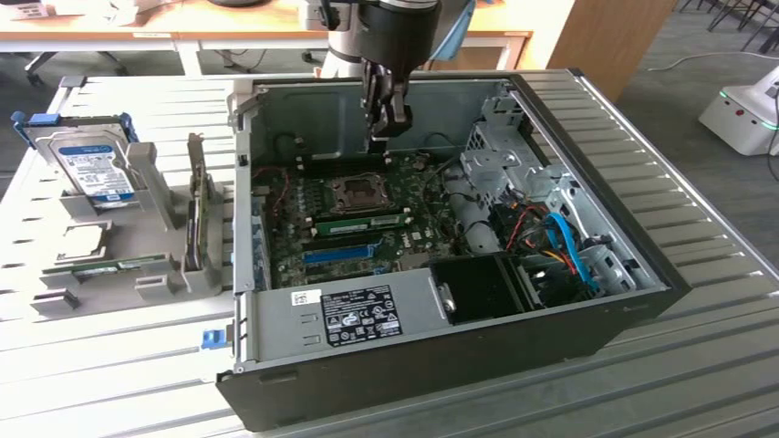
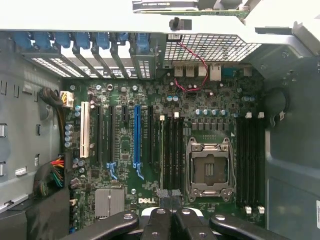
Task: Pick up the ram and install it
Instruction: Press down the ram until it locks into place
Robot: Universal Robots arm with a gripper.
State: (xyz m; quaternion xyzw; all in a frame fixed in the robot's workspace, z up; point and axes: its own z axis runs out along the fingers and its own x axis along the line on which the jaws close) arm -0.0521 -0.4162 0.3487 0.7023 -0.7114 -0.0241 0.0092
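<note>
Open case [image 1: 487,360] on ribbed surface [image 1: 109,374], motherboard [image 1: 420,245] exposed. Gripper [image 1: 389,130] poised above the board on the far side of the CPU socket [image 1: 361,192], jaws pressed together, nothing seen between them. One ram [image 1: 361,220] standing edge-up in a slot just beside the socket, on its near side, well apart from the gripper. Second ram [image 1: 119,266] in a grey holder [image 1: 152,287], outside the case.

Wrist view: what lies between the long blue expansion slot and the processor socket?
Black memory slots, side by side, lie between the blue slot and the socket; the wrist view shows it.
</note>
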